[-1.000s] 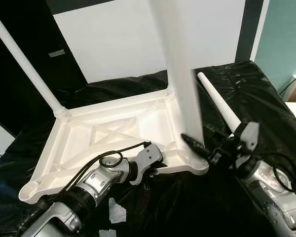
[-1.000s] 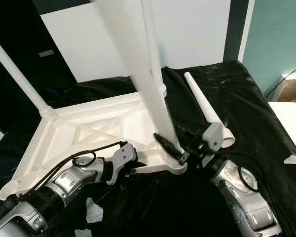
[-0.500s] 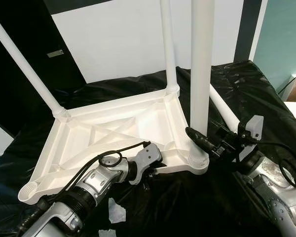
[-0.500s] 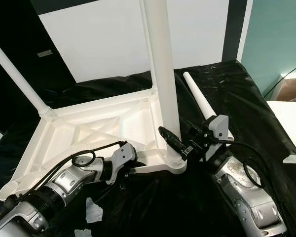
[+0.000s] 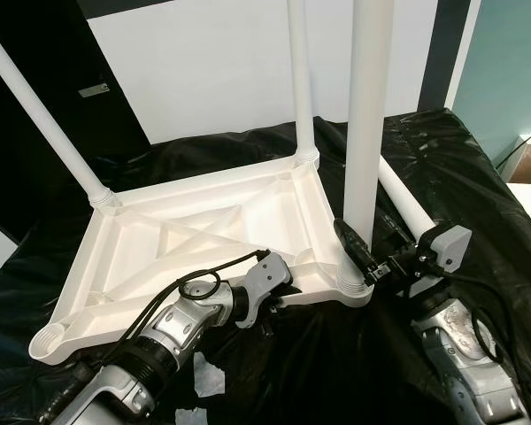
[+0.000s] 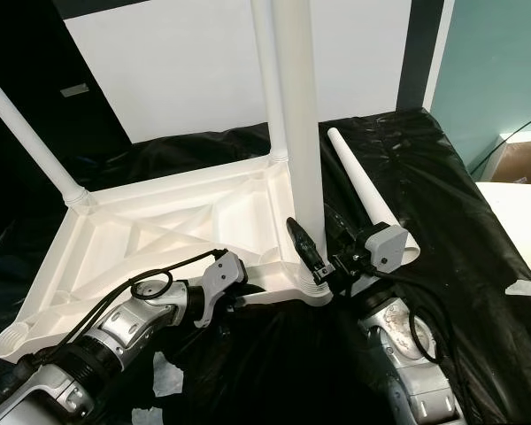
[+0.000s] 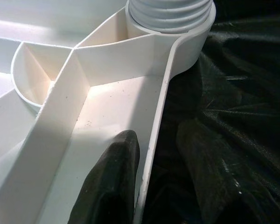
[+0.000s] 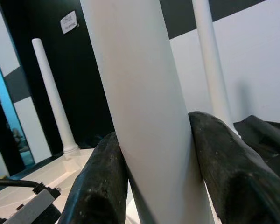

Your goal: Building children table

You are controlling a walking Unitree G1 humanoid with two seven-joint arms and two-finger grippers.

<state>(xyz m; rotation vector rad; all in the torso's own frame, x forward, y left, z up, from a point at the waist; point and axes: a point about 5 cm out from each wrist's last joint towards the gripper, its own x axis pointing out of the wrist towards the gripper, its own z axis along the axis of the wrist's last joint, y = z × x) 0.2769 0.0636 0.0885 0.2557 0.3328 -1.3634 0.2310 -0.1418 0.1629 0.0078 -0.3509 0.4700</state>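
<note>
in the left eye view, the white tabletop [image 5: 203, 239] lies upside down on a worktop covered in black sheeting [image 5: 478, 168], its ribbed underside facing up. three legs stand upright in corner sockets: a far left leg [image 5: 44, 115], a far right leg [image 5: 301, 80], and a near right leg [image 5: 367, 124]. the near left corner socket [image 5: 49, 341] is open. a loose leg [image 5: 407, 199] lies on the sheeting just beyond the right arm. the right pincer [image 5: 358, 257] clasps the near right leg low down, just above its socket. the left pincer [image 5: 270, 305] sits at the tabletop's near rim.

in the right eye view the same layout shows, with scraps of white paper [image 6: 168, 376] on the sheeting beside the left arm.

in the left wrist view, the left pincer's fingers [image 7: 112, 186] straddle the thin near rim of the tabletop, one inside the tray-like underside, the other outside over the black sheeting; they are open around that rim. the threaded base of the near right leg sits in its socket [image 7: 170, 14] ahead.

in the right wrist view, the right pincer's fingers [image 8: 100, 186] press on both sides of the near right leg, gripping it.
</note>
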